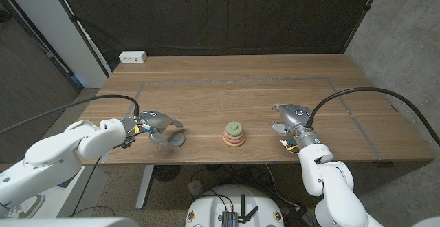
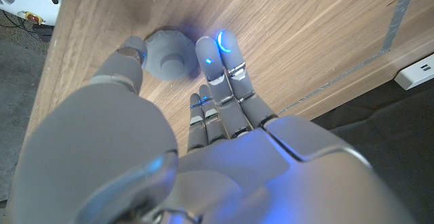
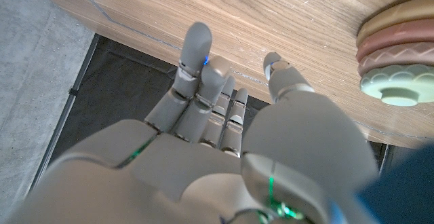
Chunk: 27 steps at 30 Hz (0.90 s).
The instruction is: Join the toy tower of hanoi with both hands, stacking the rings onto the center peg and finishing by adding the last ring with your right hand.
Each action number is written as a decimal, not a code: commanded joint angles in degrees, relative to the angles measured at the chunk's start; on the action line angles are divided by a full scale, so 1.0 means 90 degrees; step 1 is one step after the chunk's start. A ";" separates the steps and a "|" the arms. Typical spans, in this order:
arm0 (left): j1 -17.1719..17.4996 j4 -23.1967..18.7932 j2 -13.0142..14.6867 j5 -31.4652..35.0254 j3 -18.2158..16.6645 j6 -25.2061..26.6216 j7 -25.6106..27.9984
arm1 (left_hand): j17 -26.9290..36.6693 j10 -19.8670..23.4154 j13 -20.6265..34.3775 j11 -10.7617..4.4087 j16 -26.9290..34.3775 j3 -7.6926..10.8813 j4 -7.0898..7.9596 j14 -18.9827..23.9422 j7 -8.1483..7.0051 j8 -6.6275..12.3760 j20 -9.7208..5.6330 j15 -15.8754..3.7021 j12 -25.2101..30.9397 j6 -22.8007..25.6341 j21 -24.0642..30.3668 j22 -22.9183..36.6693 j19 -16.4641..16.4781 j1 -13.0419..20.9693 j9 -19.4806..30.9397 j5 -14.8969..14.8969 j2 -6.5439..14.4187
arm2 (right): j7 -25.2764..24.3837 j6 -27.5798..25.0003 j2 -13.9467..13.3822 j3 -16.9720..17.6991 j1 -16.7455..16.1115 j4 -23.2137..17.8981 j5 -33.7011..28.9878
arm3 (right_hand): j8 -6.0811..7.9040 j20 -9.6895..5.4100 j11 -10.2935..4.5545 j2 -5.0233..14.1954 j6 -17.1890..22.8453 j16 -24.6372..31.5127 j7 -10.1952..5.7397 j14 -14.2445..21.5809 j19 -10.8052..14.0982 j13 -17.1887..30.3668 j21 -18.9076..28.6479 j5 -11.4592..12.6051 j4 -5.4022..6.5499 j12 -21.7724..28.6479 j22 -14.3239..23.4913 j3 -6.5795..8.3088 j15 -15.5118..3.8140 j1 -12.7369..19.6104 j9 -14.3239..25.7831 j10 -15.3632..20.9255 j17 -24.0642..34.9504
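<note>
Wood-grain table (image 1: 227, 96) fills the middle of the head view, with a dark curtain behind it and a white power strip (image 1: 133, 57) at its upper-left corner. A thin taped rectangle marks the tabletop.

Just below frame centre stands the tower (image 1: 234, 135): a short stack of rings, tan and pink below, a pale green one on top. In the right wrist view the stack (image 3: 400, 54) sits at the right edge of the frame, with a round knob at the centre of the green ring.

At lower left, near the table's front edge, lies a grey ring (image 1: 177, 142). The left hand (image 1: 157, 126) is over it, fingers curved down around it. In the left wrist view the thumb is at one side of the ring (image 2: 171, 56) and the fingertips (image 2: 218, 54) just beside the other; whether they actually clamp it cannot be told.

At right of centre, the right hand (image 1: 289, 120) stands beside the tower, apart from it. In the right wrist view its fingers (image 3: 196, 54) are close together, partly curled, and hold nothing.
</note>
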 commanded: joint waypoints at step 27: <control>-0.0047 0.0324 0.0515 -0.0122 0.0792 0.0355 0.1320 | 0.0020 0.0302 -0.0112 -0.0116 0.0067 -0.0054 0.0007 0.0080 -0.0059 0.0167 -0.0743 -0.0644 0.0113 0.0312 0.0010 0.0012 0.0086 0.0034 -0.0022 -0.0066 0.0071 | 0.0127 0.0076 0.0031 0.0023 0.0072 0.0062 -0.0007 | 0.0029 -0.0392 -0.0020 0.0053 0.0025 -0.0041 -0.0032 0.0000 -0.0055 0.0048 0.0019 0.0063 -0.0014 -0.0041 0.0006 0.0034 -0.0093 0.0075 0.0021 0.0067 -0.0007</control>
